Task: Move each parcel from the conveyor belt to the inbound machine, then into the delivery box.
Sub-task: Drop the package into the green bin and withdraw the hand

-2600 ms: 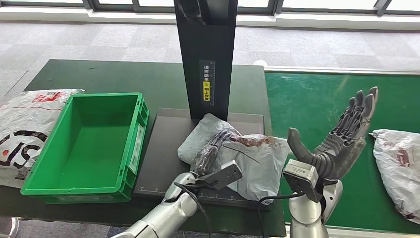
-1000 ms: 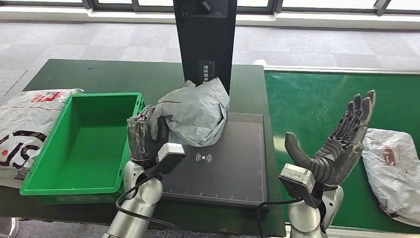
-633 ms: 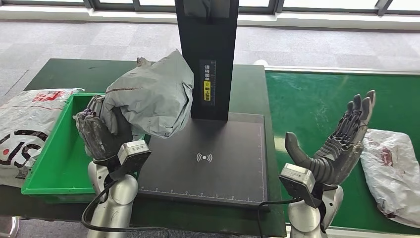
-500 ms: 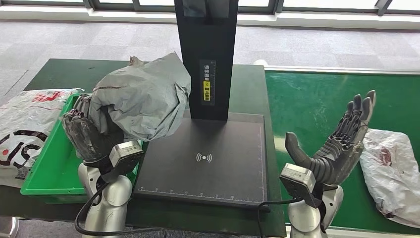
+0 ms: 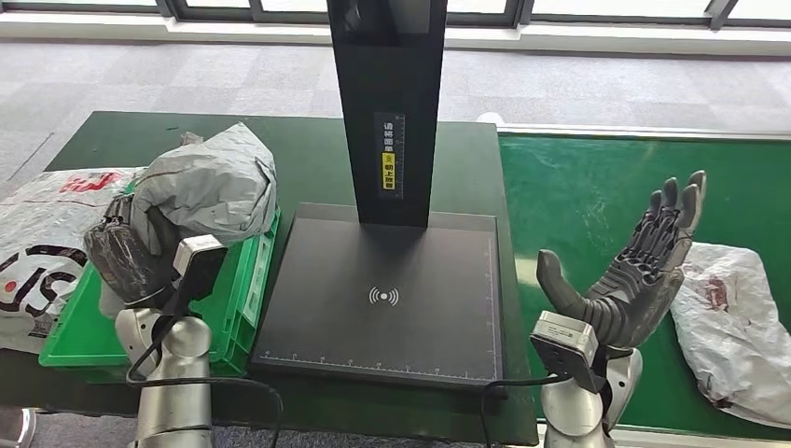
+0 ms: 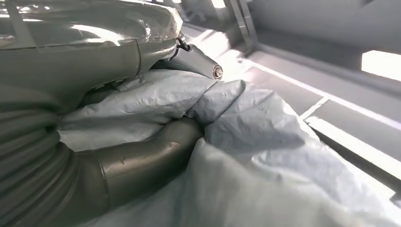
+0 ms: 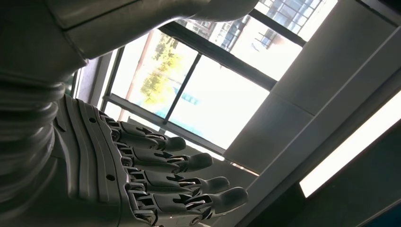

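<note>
the left hand [image 5: 126,257] has swung the grey parcel [image 5: 207,187] off the inbound machine [image 5: 382,294], gripping it above the green delivery box [image 5: 244,289], so release is straight down, while the right hand [image 5: 634,271] stays spread, holding nothing.

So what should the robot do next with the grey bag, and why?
Probably lower it and let go. The left hand holds the grey bag right above the green box, and the scanner plate is already bare.
</note>
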